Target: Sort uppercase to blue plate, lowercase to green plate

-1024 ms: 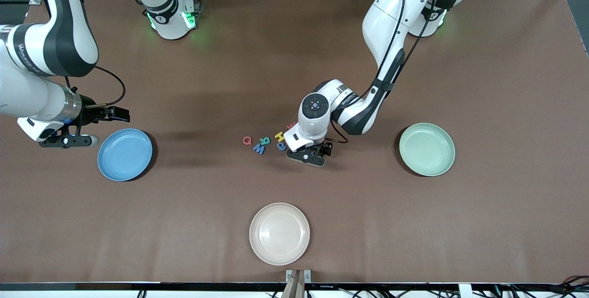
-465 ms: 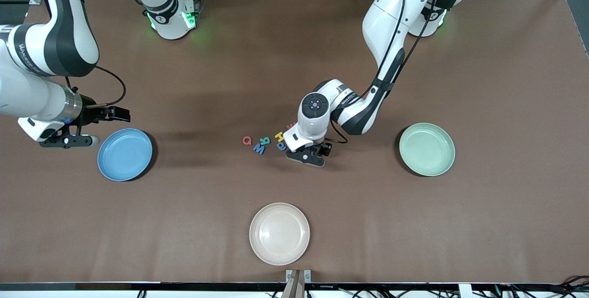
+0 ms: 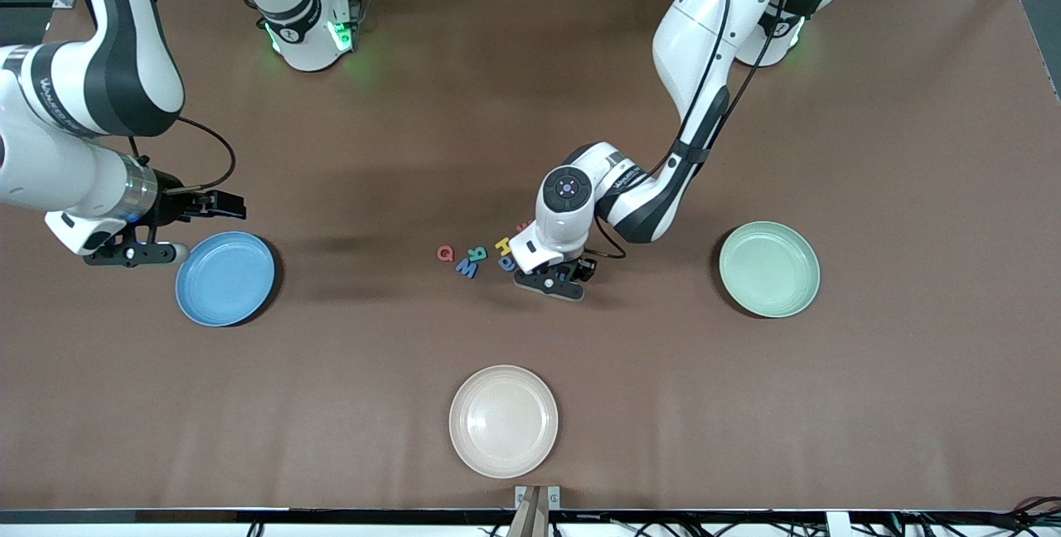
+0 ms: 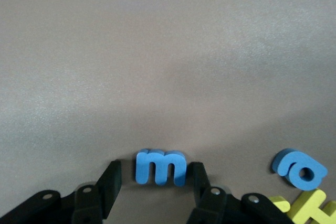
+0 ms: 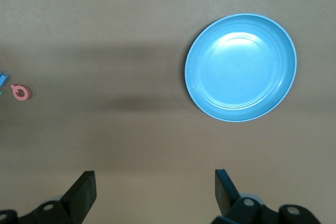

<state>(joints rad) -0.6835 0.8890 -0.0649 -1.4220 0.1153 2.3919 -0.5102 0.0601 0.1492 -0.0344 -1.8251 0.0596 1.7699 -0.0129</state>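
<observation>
Since a second ago the left claw (image 4: 155, 190) has been narrowed around a blue lowercase letter (image 4: 160, 167), not yet clamped, while the right claw (image 5: 155, 190) is held open, moving slowly.

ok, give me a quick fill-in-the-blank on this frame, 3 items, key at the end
1. The left gripper has its fingers on either side of a small ____ letter.
2. The right gripper hangs beside the ____ plate.
3. The red Q lies on the ____.

Missing words: blue; blue; table
</observation>
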